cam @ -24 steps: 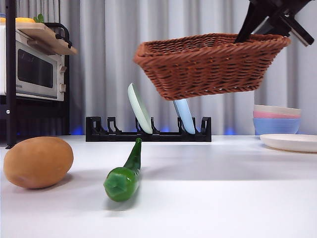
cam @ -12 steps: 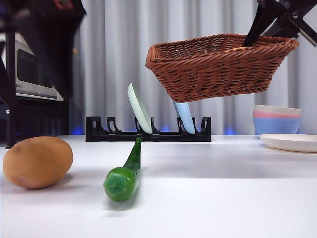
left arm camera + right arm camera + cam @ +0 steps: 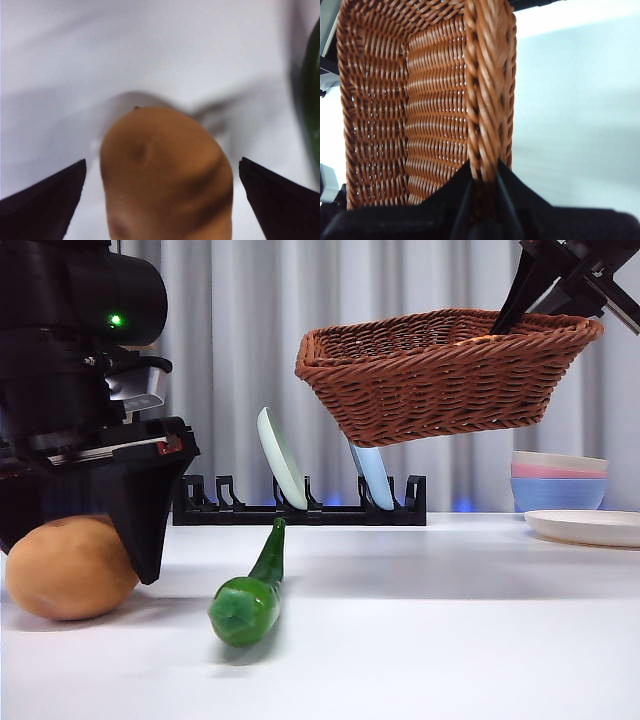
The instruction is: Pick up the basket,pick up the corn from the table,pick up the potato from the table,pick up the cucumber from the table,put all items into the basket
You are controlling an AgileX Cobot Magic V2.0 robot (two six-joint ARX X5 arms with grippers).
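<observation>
One woven basket aloft, one potato and one cucumber on the white tabletop (image 3: 450,620).

The right end effector (image 3: 484,172) pinches the braided rim of the reddish-brown wicker basket (image 3: 440,370), held high right. The left end effector (image 3: 160,190), jaws spread, straddles the smooth tan oval potato (image 3: 65,568) near left; the glossy green tapered cucumber (image 3: 250,595) lies beside it.
</observation>
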